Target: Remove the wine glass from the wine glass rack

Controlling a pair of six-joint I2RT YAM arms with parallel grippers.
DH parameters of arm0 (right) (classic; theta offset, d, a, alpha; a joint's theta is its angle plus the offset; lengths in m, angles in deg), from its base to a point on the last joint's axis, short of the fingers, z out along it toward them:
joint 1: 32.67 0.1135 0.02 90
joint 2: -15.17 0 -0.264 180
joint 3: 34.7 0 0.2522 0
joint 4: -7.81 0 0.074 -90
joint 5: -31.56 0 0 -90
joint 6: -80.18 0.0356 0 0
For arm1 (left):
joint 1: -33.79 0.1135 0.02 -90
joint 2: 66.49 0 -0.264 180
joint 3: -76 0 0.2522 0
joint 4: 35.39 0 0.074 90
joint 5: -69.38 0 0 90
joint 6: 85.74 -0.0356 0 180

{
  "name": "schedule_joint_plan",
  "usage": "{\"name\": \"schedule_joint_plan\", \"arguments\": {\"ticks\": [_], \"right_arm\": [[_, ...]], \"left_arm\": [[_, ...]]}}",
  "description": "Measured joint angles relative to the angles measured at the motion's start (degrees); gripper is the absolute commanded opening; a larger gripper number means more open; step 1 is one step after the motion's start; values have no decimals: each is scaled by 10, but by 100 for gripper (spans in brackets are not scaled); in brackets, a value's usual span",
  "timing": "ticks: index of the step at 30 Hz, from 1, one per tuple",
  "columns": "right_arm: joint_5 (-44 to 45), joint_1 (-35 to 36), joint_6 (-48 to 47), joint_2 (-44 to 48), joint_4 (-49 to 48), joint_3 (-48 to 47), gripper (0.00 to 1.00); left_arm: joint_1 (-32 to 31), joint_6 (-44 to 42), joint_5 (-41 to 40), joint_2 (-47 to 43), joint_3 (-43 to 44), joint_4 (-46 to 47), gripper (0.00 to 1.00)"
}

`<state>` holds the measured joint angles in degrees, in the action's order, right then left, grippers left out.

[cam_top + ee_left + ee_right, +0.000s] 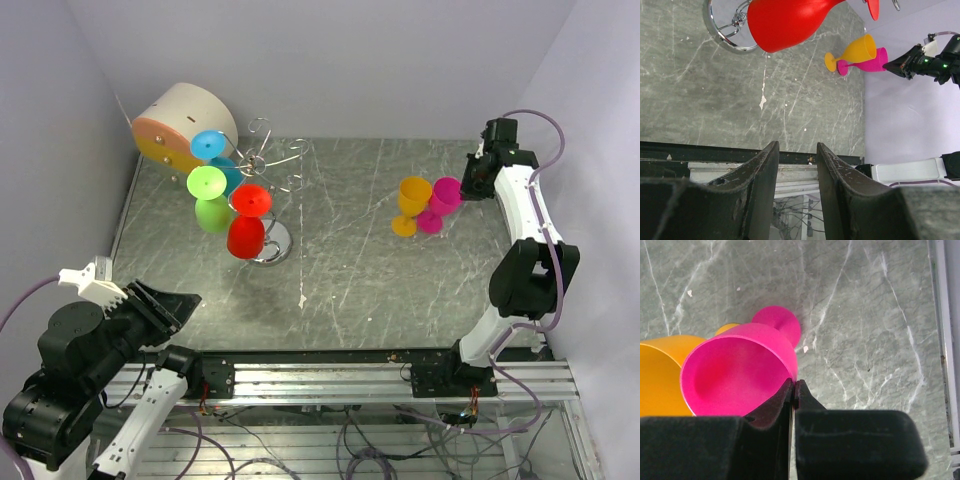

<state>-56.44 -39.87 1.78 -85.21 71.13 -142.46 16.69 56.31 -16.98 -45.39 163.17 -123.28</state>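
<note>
The wine glass rack (262,158), a silver wire stand on a round shiny base (725,31), stands at the table's back left. Three plastic wine glasses hang upside down from it: blue (212,148), green (210,195) and red (247,225), the red one (785,22) nearest the left wrist view. A pink wine glass (446,193) stands at the right beside an orange one (413,195). My right gripper (794,382) is shut on the pink glass's rim (740,370), one finger inside the bowl. My left gripper (797,147) hangs open and empty over the table's front left edge, well short of the rack.
A beige-and-orange cylinder (180,125) lies behind the rack in the back left corner. Purple walls close in the table at the left, back and right. A metal rail (340,375) with the arm bases runs along the near edge.
</note>
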Motion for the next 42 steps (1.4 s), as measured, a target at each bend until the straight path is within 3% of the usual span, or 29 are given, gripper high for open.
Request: {"name": "schedule_joint_plan", "arguments": {"ticks": [12, 17, 25, 37, 42], "right_arm": [[25, 9, 0, 0, 0, 8, 0], [29, 9, 0, 0, 0, 9, 9], [35, 9, 2, 0, -1, 9, 33], [22, 9, 6, 40, 14, -3, 36], [-80, 10, 32, 112, 12, -33, 36]], "left_arm": [[0, 1, 0, -3, -4, -5, 46], [0, 4, 0, -10, -9, -10, 46], [0, 9, 0, -16, -12, -12, 47], [0, 9, 0, -16, -12, -12, 46], [0, 9, -3, -16, -15, -12, 46]]}}
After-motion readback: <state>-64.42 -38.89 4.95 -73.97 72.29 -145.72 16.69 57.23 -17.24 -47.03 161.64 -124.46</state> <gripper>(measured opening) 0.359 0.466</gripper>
